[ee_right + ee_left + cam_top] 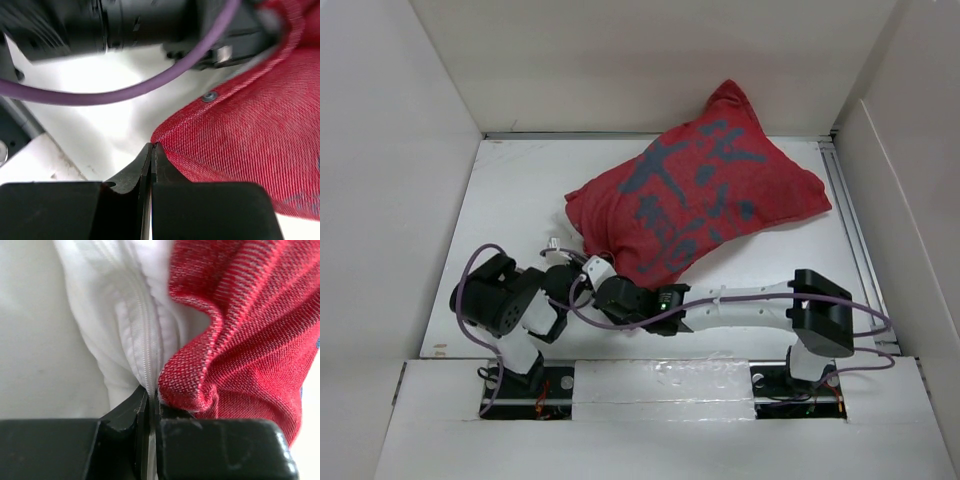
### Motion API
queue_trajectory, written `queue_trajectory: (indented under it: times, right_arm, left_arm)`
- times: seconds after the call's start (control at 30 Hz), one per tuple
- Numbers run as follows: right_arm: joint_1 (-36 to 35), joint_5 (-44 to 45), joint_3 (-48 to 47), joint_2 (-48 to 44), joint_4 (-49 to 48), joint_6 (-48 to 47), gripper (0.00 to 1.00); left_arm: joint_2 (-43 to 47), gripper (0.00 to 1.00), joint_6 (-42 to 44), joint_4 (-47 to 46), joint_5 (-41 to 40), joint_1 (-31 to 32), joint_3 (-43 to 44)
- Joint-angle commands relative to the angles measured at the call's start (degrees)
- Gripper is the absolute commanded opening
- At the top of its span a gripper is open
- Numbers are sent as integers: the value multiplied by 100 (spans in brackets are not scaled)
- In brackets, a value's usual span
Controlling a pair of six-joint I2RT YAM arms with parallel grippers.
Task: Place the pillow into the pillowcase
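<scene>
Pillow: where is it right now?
The pillow sits mostly inside the pillowcase, centre-right on the table in the top view; its white zippered end shows in the left wrist view beside the red edge, at the left gripper.

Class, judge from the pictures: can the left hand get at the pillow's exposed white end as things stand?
Likely yes: the left hand sits shut at the pillow's zipped seam, which pokes bare out of the pillowcase; nothing lies between.

pillow mostly hidden, inside pillowcase
</scene>
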State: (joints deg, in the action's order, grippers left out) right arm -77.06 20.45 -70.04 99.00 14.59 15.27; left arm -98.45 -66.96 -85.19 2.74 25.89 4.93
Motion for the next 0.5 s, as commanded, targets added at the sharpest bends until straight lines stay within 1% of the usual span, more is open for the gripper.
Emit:
queue_trajectory:
  times: [0.0,0.03,0.07,0.1,0.17,0.2,0.23,0.27,0.3,0.33,0.37,0.4,0.43,0.47]
  right_arm:
    - [-99,-1980,279,-495,-1124,-146,0]
    - [-99,-2061,280,-557,-1125,-147,0]
    - [-99,-2167,385,-644,-1255,-147,0]
    - [-47,-2490,482,-758,-1370,-147,0]
    - [32,-2493,728,-1161,-1477,-147,0]
    - [33,-2275,790,-1286,-1477,-95,0]
    - [233,-1864,895,-1400,-1424,-42,0]
    - [357,-1712,965,-1627,-1372,28,0]
    - [506,-1615,1018,-1734,-1319,177,0]
    - [821,-1614,1071,-1831,-1266,178,0]
    - [963,-1710,1176,-1927,-1266,178,20]
    - [1086,-1824,1177,-2129,-1266,178,35]
    - [1270,-1895,1255,-2226,-1266,178,51]
    - [1342,-1948,1256,-2323,-1213,178,68]
  left_arm:
    - [702,0,489,-2068,7,13,340]
    - [705,0,491,-2063,7,13,438]
    - [1044,0,639,-1472,7,13,534]
    - [1204,0,727,-1170,-89,13,736]
    - [1634,0,947,-642,-168,13,886]
    - [1802,0,1183,-91,-169,13,948]
    - [2012,0,1281,349,-169,13,1123]
    - [2249,9,1378,884,-282,-40,1220]
    - [2800,21,1526,1986,-588,-40,1334]
    - [3110,35,1841,2545,-817,29,1535]
    - [3391,75,1949,3108,-1002,30,1650]
    - [3873,95,2045,3575,-1143,30,1747]
    - [4086,100,2142,4536,-1449,30,1853]
    - [4280,100,2213,5051,-1600,30,2106]
